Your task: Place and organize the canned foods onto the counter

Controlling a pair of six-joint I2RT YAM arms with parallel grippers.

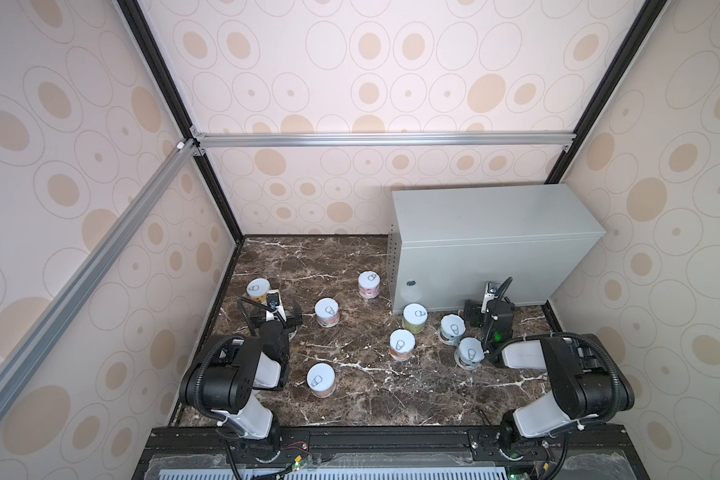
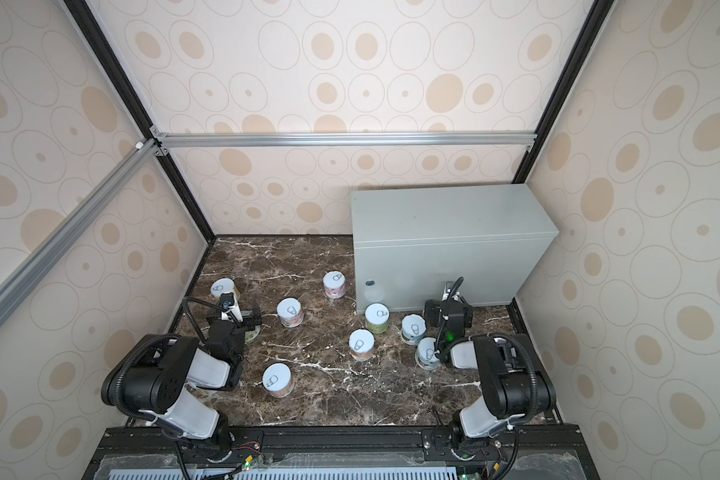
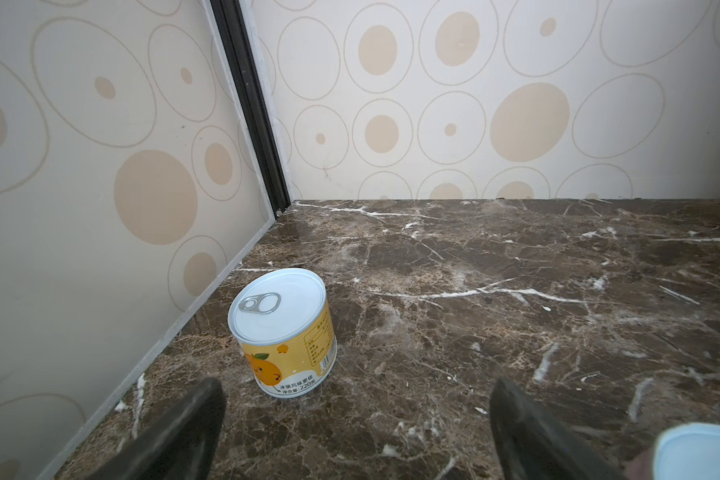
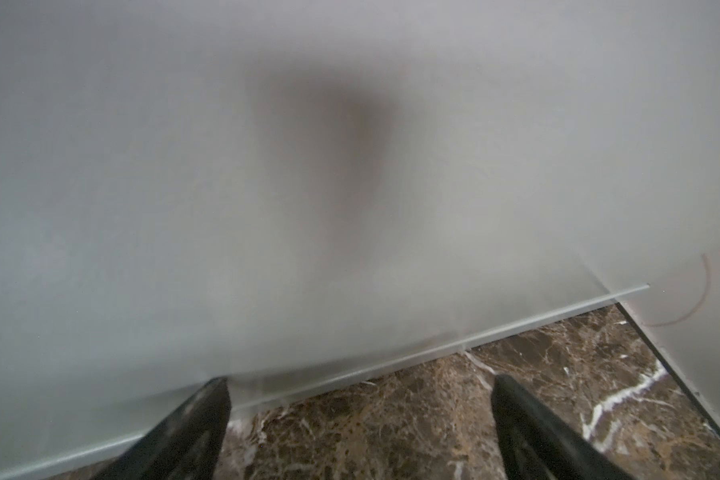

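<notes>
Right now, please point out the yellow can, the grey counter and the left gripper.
yellow can [image 3: 277, 306]: left wrist view, middle of its lid.
counter [image 1: 495, 212]: in a top view, bare flat top.
left gripper [image 3: 357, 390]: left wrist view, midway between its fingertips.

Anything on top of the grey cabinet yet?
Nothing: the cabinet top is bare in both top views. The visible cans all stand on the marble. Its inside is closed off, unseen.

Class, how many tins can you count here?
9: yellow back left, two pink mid-floor, green, orange, two blue near the cabinet, one front, one by left fingers. More possibly hidden.
</notes>
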